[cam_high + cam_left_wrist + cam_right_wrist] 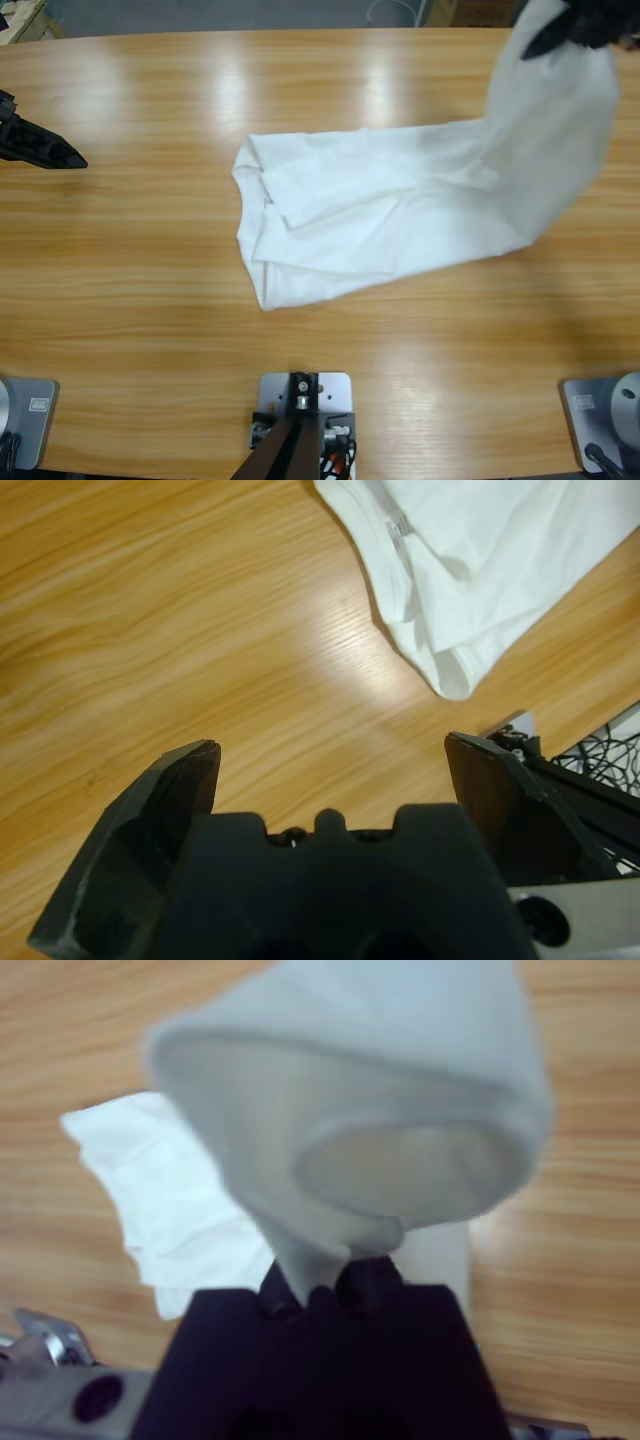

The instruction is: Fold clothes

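Cloth hangs pinched in my right end effector [585, 28]: the shirt [380, 215] trails from it down onto the counter [150, 260]. My left end effector [330, 780] gapes empty, shirt just ahead. I should carry the lifted end across slowly, keeping tension so the fold lands flat.

Left half of counter [150, 250] bare wood between left tool [60, 155] and T-shirt [340, 225]; open passage there. Shirt lies across the middle, blocking it. Its right end is lifted off the wood, pinched in right tool [575, 25] at the upper right corner, hanging cloth obstructing that side. Near strip of wood bare.
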Robot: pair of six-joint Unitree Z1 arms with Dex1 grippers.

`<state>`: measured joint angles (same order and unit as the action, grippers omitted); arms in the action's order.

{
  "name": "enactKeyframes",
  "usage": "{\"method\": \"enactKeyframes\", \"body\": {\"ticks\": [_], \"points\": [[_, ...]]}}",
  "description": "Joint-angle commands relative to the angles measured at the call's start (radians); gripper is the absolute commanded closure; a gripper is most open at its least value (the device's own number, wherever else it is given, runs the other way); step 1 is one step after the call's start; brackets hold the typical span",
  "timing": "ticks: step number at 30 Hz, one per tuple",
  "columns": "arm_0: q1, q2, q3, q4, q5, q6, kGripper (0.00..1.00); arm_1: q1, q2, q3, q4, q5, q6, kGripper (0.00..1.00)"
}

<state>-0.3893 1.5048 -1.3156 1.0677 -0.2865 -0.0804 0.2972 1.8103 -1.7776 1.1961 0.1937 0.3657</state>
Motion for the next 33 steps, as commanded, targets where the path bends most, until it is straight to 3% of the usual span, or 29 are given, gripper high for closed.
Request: {"method": "enactKeyframes", "body": {"ticks": [1,24,33], "points": [[-0.016,0.038,0.035,-0.002,-0.019,-0.009,0.110,0.153,0.121,-0.190,0.082,-0.012,0.061,1.000],[-0.019,0.046,0.033,-0.006,-0.019,-0.009,0.105,0.484,0.455,-0.658,0.269,0.033,0.145,1.000],[-0.019,0.051,0.034,-0.011,-0.019,-0.009,0.105,0.547,0.429,-0.689,0.335,0.027,0.150,1.000]]}}
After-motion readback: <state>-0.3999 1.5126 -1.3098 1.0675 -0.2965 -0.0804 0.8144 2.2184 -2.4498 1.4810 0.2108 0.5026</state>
